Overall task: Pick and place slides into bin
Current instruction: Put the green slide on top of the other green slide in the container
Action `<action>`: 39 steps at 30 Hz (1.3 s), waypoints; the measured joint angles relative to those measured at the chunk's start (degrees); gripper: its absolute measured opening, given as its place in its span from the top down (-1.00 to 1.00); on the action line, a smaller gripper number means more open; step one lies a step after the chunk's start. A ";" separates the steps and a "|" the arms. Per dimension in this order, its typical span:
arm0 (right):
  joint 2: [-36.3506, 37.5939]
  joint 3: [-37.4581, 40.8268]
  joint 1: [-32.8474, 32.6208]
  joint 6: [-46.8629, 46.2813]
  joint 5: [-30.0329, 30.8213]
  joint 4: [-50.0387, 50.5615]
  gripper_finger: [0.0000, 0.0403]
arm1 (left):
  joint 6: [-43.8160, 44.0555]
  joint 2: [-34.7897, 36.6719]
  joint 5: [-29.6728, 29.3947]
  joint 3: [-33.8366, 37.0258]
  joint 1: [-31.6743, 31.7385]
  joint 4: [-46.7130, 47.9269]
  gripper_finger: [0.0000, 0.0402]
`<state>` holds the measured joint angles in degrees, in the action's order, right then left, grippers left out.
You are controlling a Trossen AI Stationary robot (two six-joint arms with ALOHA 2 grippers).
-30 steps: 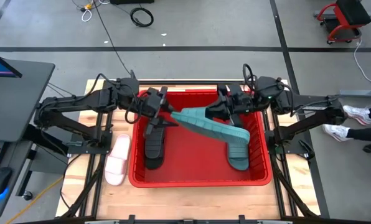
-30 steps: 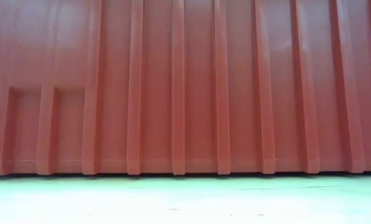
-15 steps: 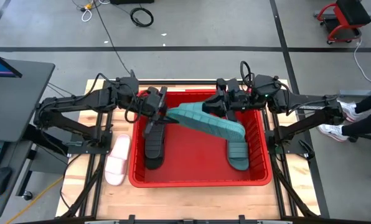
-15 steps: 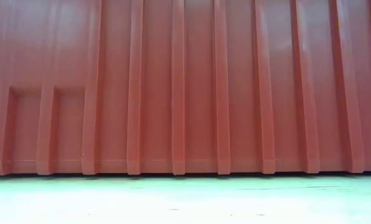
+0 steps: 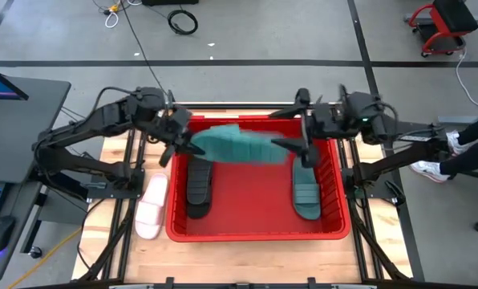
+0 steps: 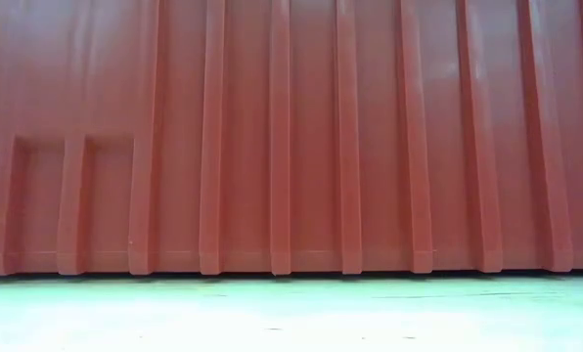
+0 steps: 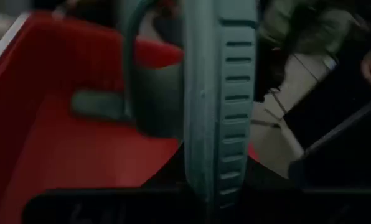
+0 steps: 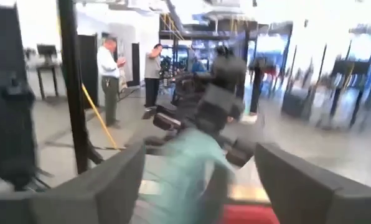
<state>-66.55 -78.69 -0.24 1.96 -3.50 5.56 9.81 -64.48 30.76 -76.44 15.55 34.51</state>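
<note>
Slides number four here: one dark teal-green slide (image 5: 232,146) is held in the air over the far end of the bin (image 5: 253,233), a second teal slide (image 5: 306,197) lies flat on the bin floor at the right, a black slide (image 5: 198,187) lies on the bin floor at the left, and a white slide (image 5: 151,208) rests on the desk (image 5: 223,261) just outside the bin's left wall. The one bin is a large rectangular red plastic crate; from desk height its near wall (image 6: 291,137) fills the view with tall vertical ribs. The lifted slide is rubber, with a ridged, grooved edge along its sole (image 7: 226,106) and a wide arched strap (image 7: 151,81). Two dark arms reach in from either side. The left hand (image 5: 183,143) pinches the left end of the raised slide, fingers pressed against it. The right hand (image 5: 297,144) sits at the slide's right end above the bin's far right corner, its two broad dark fingers (image 8: 300,186) spread apart, the teal rubber blurred between them but not gripped. The desk top is pale wood on a black frame. Beyond the desk, two people (image 8: 111,71) stand in the room, and a pair of white shoes (image 5: 451,156) shows at the right edge.
</note>
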 joint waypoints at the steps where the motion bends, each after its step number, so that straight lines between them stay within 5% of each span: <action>1: 0.57 -0.06 -0.43 3.38 0.78 0.32 -0.63 | 2.26 0.32 -0.37 0.00 1.23 1.35 0.80; 6: 1.09 -0.12 -2.29 11.92 8.99 8.35 -0.86 | 10.80 0.26 -4.36 0.11 7.37 5.70 0.80; 15: -2.22 -0.05 -2.30 21.98 19.63 27.55 -0.97 | 12.34 0.00 -0.19 0.07 7.97 5.04 0.79; 22: -5.29 -0.05 -1.55 34.89 24.10 27.49 -0.98 | 15.40 0.00 -0.39 0.07 6.91 5.00 0.79; 39: -7.79 0.00 4.47 42.68 25.29 23.55 -0.99 | 19.63 -0.44 -0.50 0.02 2.17 1.51 0.79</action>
<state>-74.34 -78.70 4.22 44.64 21.79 29.11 29.44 -64.93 30.26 -76.42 17.72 36.02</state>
